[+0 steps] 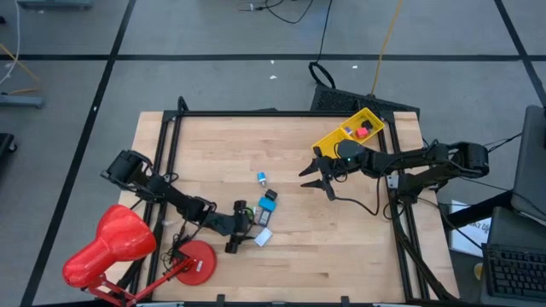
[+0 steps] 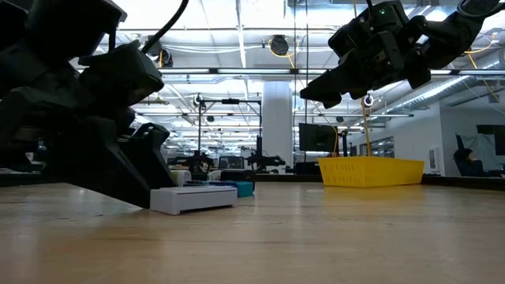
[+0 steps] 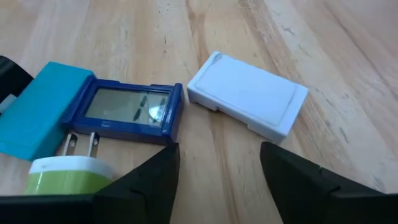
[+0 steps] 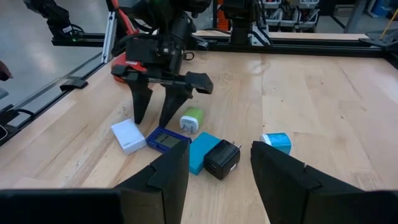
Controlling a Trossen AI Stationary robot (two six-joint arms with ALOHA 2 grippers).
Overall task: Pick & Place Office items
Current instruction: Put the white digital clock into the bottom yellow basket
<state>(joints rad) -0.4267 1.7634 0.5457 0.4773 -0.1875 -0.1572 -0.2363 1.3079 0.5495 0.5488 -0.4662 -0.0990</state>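
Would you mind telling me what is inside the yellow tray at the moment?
In the high view, the yellow tray holds a red/pink piece near its far end. The right arm covers the tray's near end, so anything there is hidden. The low view shows only its wall.

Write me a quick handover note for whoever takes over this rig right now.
Left claw: open, empty, tips on the table over the pile.
Right claw: open, empty, raised beside the yellow tray.
Done: a red piece lies in the tray.
Left on the table: white block, blue display piece, teal block, green plug, black plug, and a small blue-white piece lying apart.
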